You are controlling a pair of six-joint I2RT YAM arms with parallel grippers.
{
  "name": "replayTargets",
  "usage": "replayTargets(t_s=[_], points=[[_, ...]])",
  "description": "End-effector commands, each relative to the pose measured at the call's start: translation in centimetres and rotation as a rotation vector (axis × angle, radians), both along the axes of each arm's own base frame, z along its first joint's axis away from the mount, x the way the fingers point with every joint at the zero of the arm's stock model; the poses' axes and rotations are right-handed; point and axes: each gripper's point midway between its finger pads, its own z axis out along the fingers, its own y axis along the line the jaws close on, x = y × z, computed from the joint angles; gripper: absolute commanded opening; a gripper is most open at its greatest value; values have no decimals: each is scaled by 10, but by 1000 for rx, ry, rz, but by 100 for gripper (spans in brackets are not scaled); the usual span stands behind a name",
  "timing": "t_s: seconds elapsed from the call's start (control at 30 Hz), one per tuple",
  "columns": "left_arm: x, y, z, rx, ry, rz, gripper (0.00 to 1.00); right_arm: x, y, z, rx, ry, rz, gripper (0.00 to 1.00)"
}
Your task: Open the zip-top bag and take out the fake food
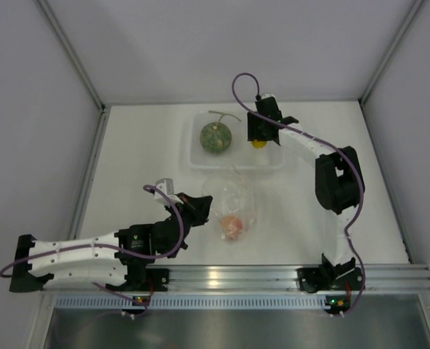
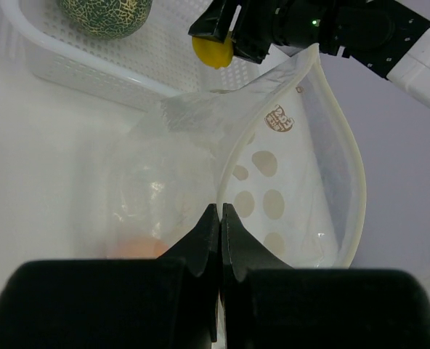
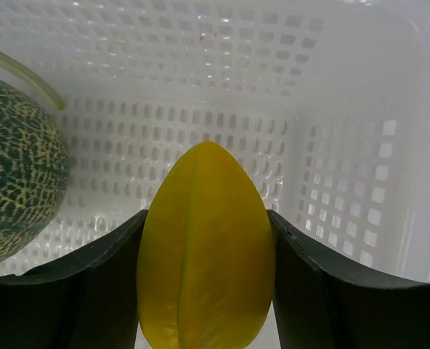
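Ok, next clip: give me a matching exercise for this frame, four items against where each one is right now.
Items
1. green melon
2. yellow fruit
3. orange-red fruit
4. zip-top bag

Places
A. pinched at its edge by the left hand
B. lying loose in the tub
C. inside the bag
D. clamped in the right hand over the tub

Pairs: 1-B, 2-D, 3-C, 4-A.
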Motion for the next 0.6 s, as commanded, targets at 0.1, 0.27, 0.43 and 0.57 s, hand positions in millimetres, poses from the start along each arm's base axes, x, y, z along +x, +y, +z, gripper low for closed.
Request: replayTargets(t_s=[0.1,0.27,0.43,0.57], points=[[-1,6,12,-11,-29,-10,0,10,3,9,24,-33,-4,55],[-1,4,14,13,-40,-24,0,3,6,21,37,-40,24,78],[-1,3,15,13,-39,-27,0,-6,-1,38,30,-61,25,99],[-2,0,17,12,-38,-30,0,-22,-10,83,58,-141,12,99]])
